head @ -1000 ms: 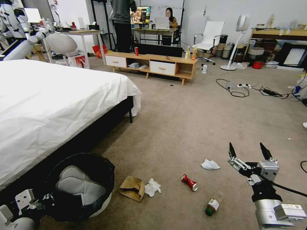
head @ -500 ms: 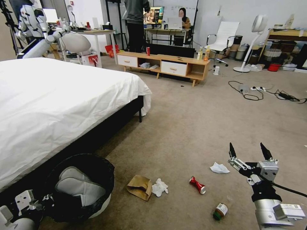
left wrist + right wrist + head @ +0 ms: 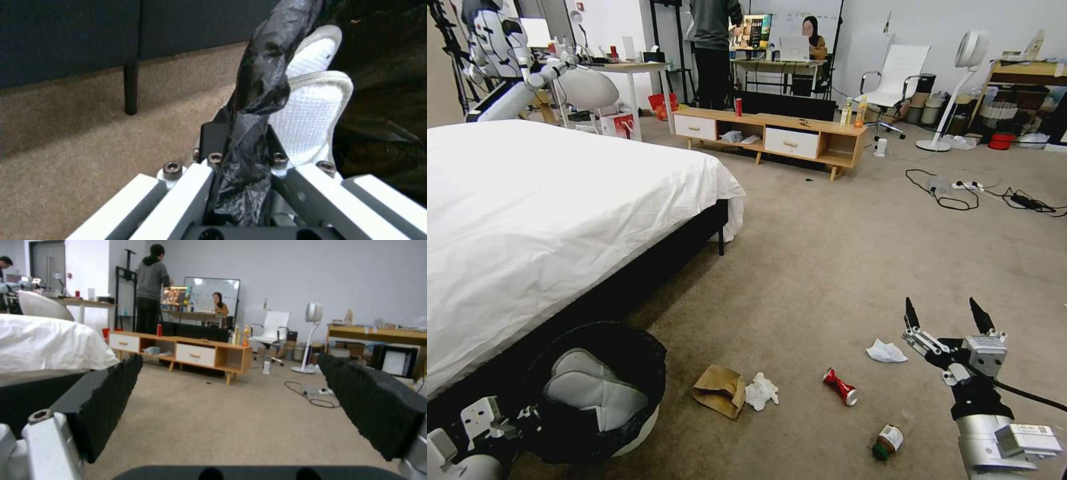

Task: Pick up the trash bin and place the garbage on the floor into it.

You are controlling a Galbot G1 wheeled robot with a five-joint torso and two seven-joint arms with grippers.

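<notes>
white bed (image 3: 547,200), wooden low cabinet (image 3: 774,137), grey wall (image 3: 311,270)

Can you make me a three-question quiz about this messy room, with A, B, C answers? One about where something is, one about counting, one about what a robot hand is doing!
1. Where is the brown paper bag?
A. on the bed
B. on the floor beside a crumpled tissue
C. inside the trash bin

2. How many crumpled white tissues lie on the floor?
A. two
B. five
C. none

3. What is the left gripper doing?
A. hanging open in the air
B. pinching the trash bin's black bag
C. holding the crushed can

Answers:
1 B: the bag lies on the carpet next to a tissue.
2 A: one by the bag, another near the open right gripper.
3 B: the left wrist view shows the black liner of the trash bin clamped between its fingers.
</notes>
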